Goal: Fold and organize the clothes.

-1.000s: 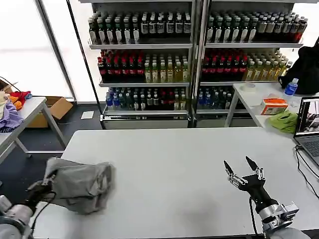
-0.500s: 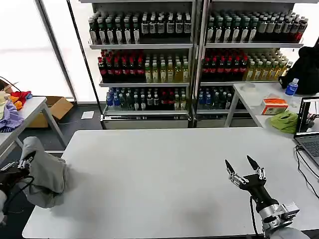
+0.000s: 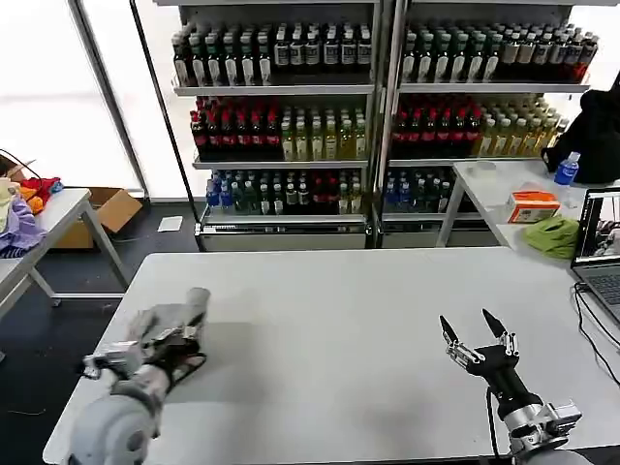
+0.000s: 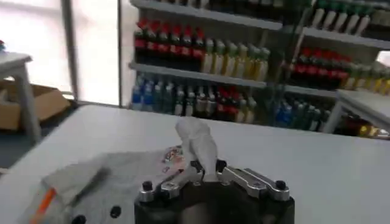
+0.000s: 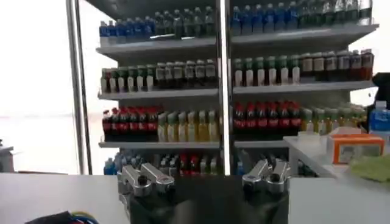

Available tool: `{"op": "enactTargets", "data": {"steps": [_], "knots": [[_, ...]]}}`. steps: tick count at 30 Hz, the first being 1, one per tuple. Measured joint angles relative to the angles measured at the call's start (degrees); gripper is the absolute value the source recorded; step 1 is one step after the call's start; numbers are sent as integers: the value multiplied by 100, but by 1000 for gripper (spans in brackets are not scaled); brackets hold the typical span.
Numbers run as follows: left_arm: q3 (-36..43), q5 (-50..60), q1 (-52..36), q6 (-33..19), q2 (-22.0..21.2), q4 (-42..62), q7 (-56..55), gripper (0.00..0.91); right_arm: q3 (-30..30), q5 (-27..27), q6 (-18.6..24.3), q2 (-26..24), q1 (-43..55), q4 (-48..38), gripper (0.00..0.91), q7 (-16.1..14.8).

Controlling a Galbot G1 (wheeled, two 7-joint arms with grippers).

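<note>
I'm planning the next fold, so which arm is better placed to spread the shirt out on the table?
Probably left. The left tool is shut on the bunched light grey shirt at the white table's left edge; the right tool hovers open, far across.

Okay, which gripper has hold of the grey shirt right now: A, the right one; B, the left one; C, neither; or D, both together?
B: the left gripper is shut on a bunched fold of the grey shirt at the table's left side, while the right gripper hangs open and apart from it.
</note>
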Motion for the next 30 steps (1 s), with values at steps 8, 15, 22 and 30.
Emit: {"op": "enactTargets", "data": {"steps": [8,15,22,30], "knots": [[1421,-883,-1017,19,-411,313,-762,907,-281,-72,-360,-60,73,20,907,271],[1819,-1938,-1313,-253,-786,266,-857,907,-694,472,-913,-220,298,89,907,584],[1625,-2346,-1358,-607,-856,-27,-530,907,-1504,1034,-1381,-206,847,11,907,1002],[599,-2343,-987,-871,-755,-367,-134,907,-2817,1435,-1611,44,1707,-386,907,1657]]}}
